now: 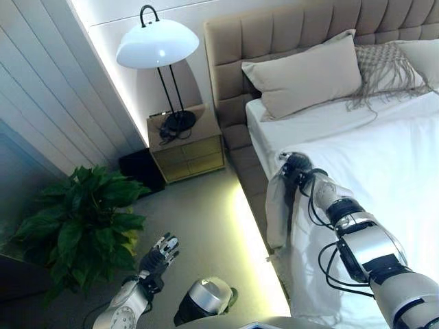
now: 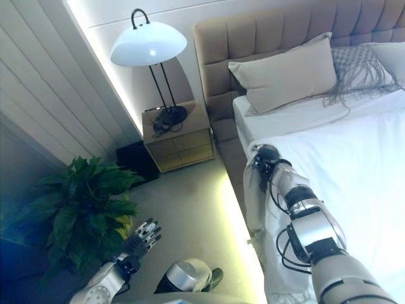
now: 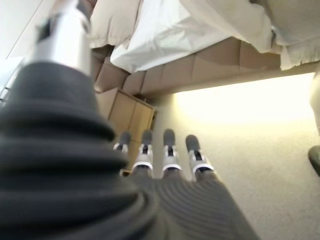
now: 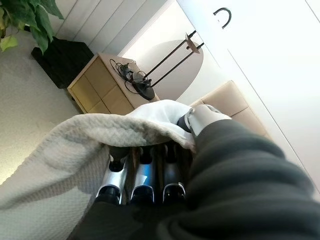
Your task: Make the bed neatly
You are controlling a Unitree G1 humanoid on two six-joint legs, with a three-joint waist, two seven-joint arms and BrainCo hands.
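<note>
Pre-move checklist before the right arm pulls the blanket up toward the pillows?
1. Right robot hand grip on the blanket: ok, fingers curled under the cloth, thumb over it.
2. Blanket edge free of the bed side: not ok, a fold hangs down over the side.
3. Path to the pillow: ok, only bare white sheet between.
4. Left robot hand clear of the cloth: ok, open, low over the floor, holding nothing.
5. Lamp and nightstand out of the way: ok, beside the headboard, apart from the arm.
6. Far side of the blanket: cannot tell, out of view.
</note>
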